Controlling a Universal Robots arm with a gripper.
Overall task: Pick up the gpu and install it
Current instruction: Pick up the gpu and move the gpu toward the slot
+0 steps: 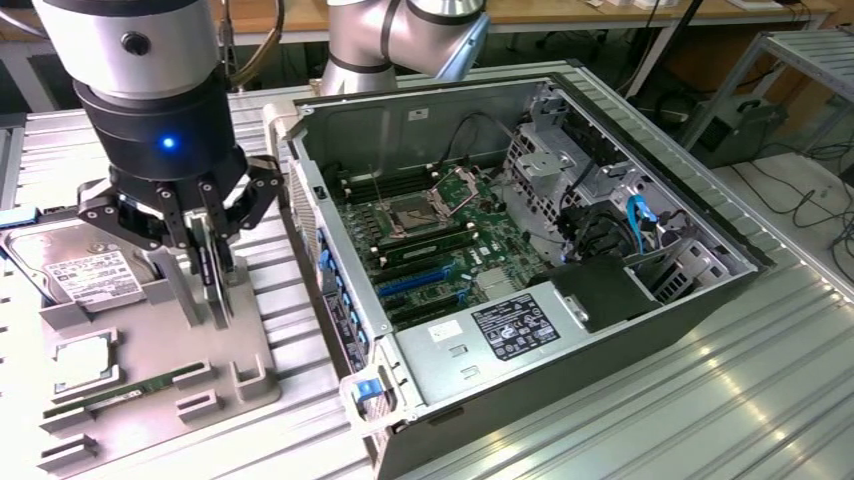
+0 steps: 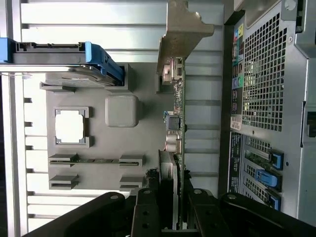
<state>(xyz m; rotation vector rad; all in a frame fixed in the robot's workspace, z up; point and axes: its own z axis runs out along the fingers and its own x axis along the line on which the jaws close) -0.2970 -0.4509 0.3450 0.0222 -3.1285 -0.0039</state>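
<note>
The pick-up step is judged to be in hand. The gpu (image 2: 178,123) is clamped on edge by the narrowly closed end effector (image 1: 214,298), at the grey holder (image 1: 160,365) beside the computer case (image 1: 400,130). A straight, untilted lift is judged necessary.

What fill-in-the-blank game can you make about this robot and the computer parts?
1. The hand hangs right over the thin ___ standing on edge in the gray tray.
2. The silver-labelled ___ stands on edge in that tray beside the hand.
3. The motherboard inside the open computer case is coloured ___.
Missing words: gpu; hard drive; green.
</note>
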